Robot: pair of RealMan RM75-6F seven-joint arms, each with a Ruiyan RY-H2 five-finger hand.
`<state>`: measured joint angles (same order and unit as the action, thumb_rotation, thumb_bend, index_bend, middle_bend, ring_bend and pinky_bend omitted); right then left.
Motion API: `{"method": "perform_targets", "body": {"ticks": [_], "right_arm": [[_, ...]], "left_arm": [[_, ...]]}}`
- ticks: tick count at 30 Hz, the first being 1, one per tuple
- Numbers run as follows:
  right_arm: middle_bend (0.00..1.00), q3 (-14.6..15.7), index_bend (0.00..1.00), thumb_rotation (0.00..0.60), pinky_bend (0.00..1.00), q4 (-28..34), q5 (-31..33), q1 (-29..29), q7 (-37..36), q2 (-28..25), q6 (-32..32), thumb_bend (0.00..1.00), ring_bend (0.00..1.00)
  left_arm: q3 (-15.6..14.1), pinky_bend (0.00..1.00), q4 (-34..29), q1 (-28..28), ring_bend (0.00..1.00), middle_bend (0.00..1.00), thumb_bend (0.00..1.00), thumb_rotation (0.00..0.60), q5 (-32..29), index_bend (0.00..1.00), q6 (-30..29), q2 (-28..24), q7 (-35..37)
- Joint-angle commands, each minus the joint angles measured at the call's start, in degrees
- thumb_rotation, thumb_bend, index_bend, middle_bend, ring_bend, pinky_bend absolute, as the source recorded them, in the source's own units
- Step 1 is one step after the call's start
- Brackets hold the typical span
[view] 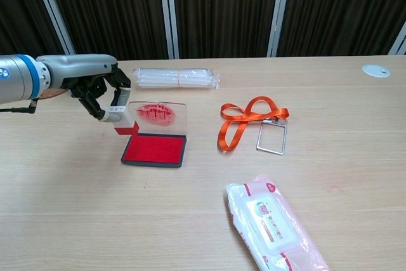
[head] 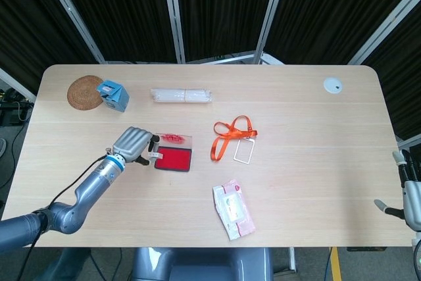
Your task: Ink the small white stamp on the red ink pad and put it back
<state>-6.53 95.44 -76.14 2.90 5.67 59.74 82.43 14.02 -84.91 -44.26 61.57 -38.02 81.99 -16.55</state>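
Note:
My left hand [head: 132,144] [view: 100,88] holds the small white stamp [view: 120,117] [head: 154,155] by its top, red face down, tilted over the left end of the red ink pad [head: 173,159] [view: 155,149]. The stamp hangs just above the pad's far-left corner; I cannot tell if it touches. The pad's clear lid [view: 158,115] stands open at the back, smeared red. My right hand [head: 411,195] shows only at the right edge of the head view, low beside the table, and its fingers are spread wide open.
An orange lanyard with a badge holder [head: 235,137] [view: 254,122] lies right of the pad. A wet-wipe pack [head: 233,210] [view: 273,226] sits near the front. A clear roll of bags [head: 181,95], a blue box [head: 112,95] beside a wicker coaster [head: 84,91] and a white disc [head: 333,85] line the back.

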Motion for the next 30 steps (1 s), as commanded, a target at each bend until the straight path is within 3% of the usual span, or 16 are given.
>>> {"method": "perform_targets", "body": {"ticks": [1,12,30], "right_arm": [[0.00,0.0,0.00,0.600,0.00,0.1,0.2,0.0,0.1,0.0,-0.1,0.00,0.00],[0.00,-0.2,0.00,0.600,0.00,-0.2,1.2,0.2,0.5,0.0,-0.7,0.00,0.00],[0.00,-0.4,0.00,0.600,0.00,-0.7,1.9,0.5,-0.1,0.0,-1.3,0.00,0.00]], "left_arm": [[-1.0,0.82,3.3,-2.2,0.82,0.55,0.57,0.600,2.0,0.59,2.8,1.6,3.7],[-1.9,0.81,9.3,-4.6,0.81,0.55,0.57,0.600,1.3,0.59,4.6,6.0,8.4],[-4.3,0.81,15.1,-8.2,0.81,0.55,0.58,0.600,-3.8,0.60,4.1,11.0,5.2]]}}
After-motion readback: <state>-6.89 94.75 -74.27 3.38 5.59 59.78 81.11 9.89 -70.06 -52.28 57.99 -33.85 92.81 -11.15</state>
